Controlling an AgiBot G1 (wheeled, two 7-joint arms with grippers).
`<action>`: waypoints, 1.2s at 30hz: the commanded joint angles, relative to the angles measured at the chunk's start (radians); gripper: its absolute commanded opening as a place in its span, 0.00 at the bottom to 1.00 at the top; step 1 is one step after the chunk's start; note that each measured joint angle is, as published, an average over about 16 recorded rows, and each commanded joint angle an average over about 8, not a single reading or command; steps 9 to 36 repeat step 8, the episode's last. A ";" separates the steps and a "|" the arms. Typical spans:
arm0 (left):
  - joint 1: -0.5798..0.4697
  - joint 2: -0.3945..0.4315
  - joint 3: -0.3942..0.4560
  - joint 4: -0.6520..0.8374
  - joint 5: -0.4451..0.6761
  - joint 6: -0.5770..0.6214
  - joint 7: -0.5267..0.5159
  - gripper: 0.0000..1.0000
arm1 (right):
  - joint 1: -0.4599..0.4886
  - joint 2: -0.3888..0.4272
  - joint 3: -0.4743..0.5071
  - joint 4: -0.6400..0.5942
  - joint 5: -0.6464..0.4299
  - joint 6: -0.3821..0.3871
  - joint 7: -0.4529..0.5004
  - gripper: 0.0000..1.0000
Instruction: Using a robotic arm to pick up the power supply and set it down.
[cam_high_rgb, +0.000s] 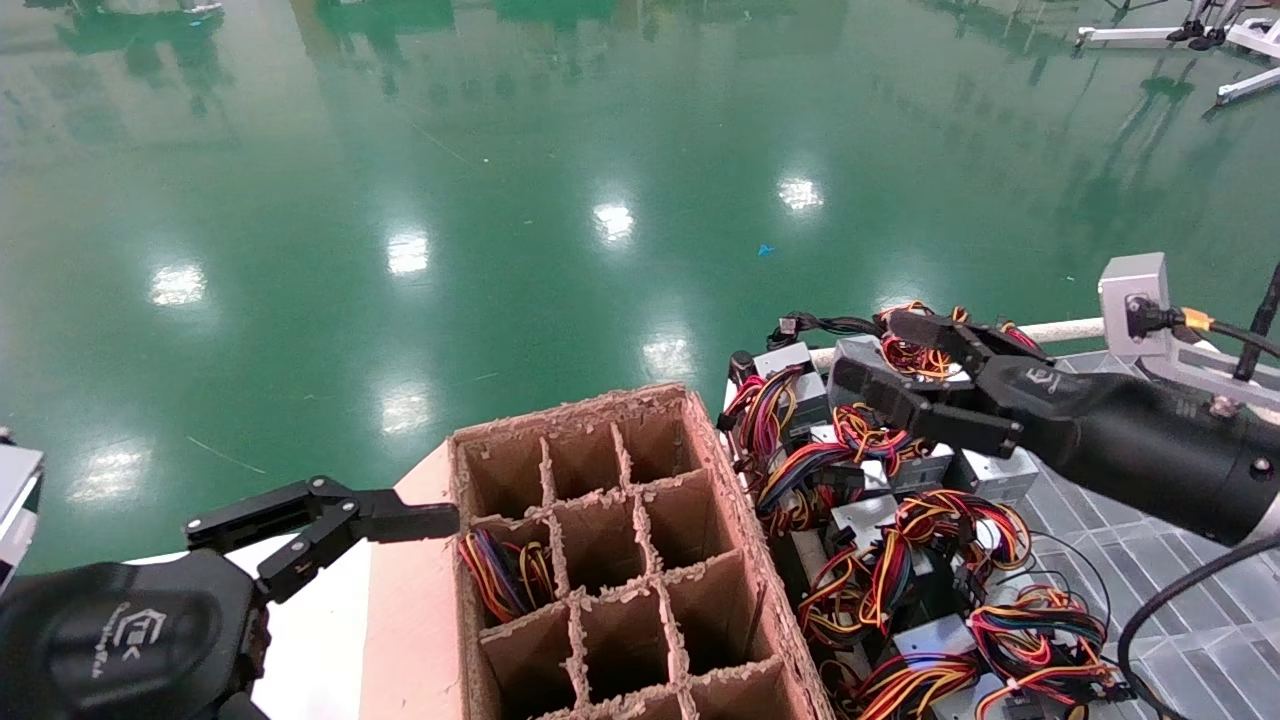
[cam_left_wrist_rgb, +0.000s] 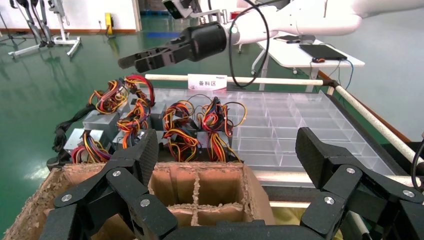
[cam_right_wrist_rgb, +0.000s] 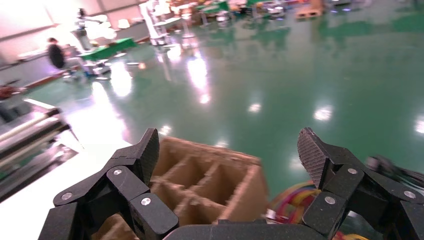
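Observation:
The robotic arm (cam_left_wrist_rgb: 300, 20), white-shelled with a black wrist (cam_high_rgb: 1130, 440), reaches in from the right. Its right gripper (cam_high_rgb: 868, 348) (cam_left_wrist_rgb: 131, 61) (cam_right_wrist_rgb: 228, 150) is open and empty. It hovers just above the far end of a heap of grey power supplies (cam_high_rgb: 880, 520) (cam_left_wrist_rgb: 150, 125) with red, yellow, orange and black wire bundles. No single power supply is held. My left gripper (cam_high_rgb: 340, 520) (cam_left_wrist_rgb: 226, 150) is open and empty at the left wall of the divided cardboard box (cam_high_rgb: 580, 415) (cam_left_wrist_rgb: 260, 200) (cam_right_wrist_rgb: 245, 195). A wire bundle (cam_high_rgb: 505, 575) shows in one left compartment.
The heap lies on a clear plastic grid tray (cam_high_rgb: 1150, 590) (cam_left_wrist_rgb: 300, 125) edged by a white rail (cam_high_rgb: 1060, 328). A small white sign (cam_left_wrist_rgb: 207, 81) stands on the rail. The box rests on a white table top. Glossy green floor lies beyond the table edge.

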 joint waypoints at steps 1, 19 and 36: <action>0.000 0.000 0.000 0.000 0.000 0.000 0.000 1.00 | -0.017 0.006 0.026 0.041 -0.013 -0.011 0.012 1.00; 0.000 0.000 0.000 0.000 0.000 0.000 0.000 1.00 | -0.066 0.024 0.097 0.156 -0.051 -0.042 0.046 1.00; 0.000 0.000 0.000 0.000 0.000 0.000 0.000 1.00 | -0.066 0.024 0.097 0.156 -0.051 -0.042 0.046 1.00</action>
